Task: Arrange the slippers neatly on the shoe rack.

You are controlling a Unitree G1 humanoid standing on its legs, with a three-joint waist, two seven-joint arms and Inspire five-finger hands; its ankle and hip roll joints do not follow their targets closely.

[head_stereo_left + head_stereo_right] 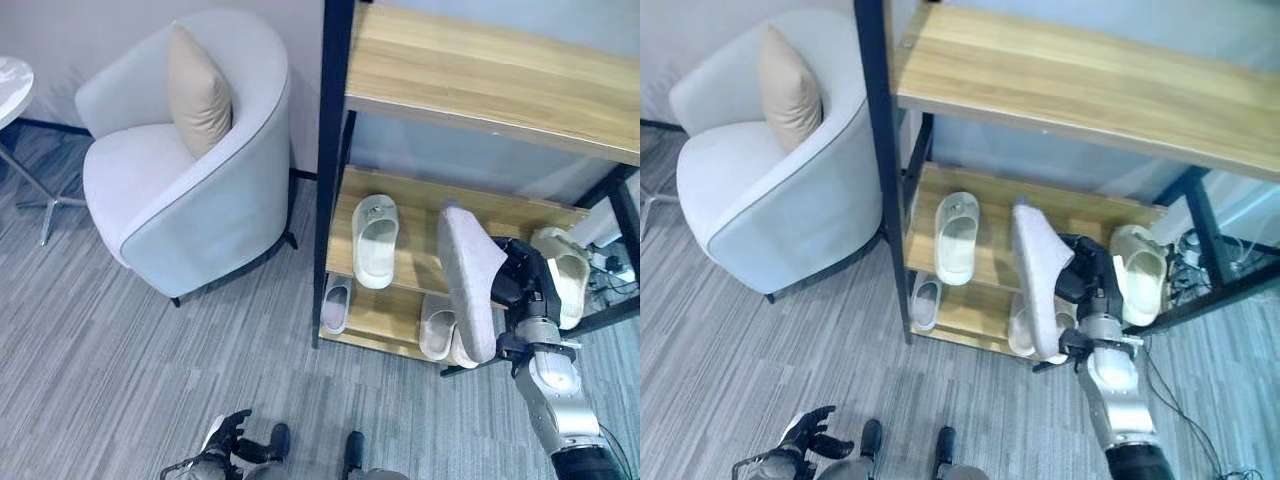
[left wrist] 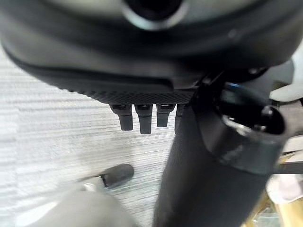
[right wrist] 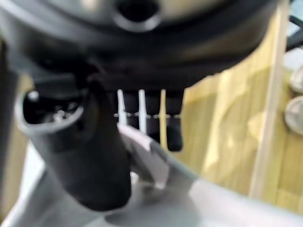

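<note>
So we've got the grey slipper (image 1: pixel 465 285) clamped in our right hand (image 1: pixel 522 285), fingers curled round its edge, sole facing out toward 9 o'clock and the toe tipped up. It's hanging in the air right in front of the shoe rack (image 1: pixel 440 215), roughly over the middle shelf. Held on edge like that, we'd guess it's so it can slide out from between the neighbours.

On that middle shelf there's 1 cream slipper (image 1: pixel 375 240) at about 9 o'clock of ours and another cream slipper (image 1: pixel 565 270) at 3 o'clock, just behind the hand, so the gap between them looks like where it just came from. 2 more pale slippers (image 1: pixel 436 328) sit on the bottom shelf, plus a small pinkish slipper (image 1: pixel 336 303) at the left end.

Left hand (image 1: pixel 225 440) is down low over the floor, fingers spread wide, holding nothing. White armchair (image 1: pixel 190 180) with a tan cushion (image 1: pixel 198 90) sits off at 10 o'clock.
</note>
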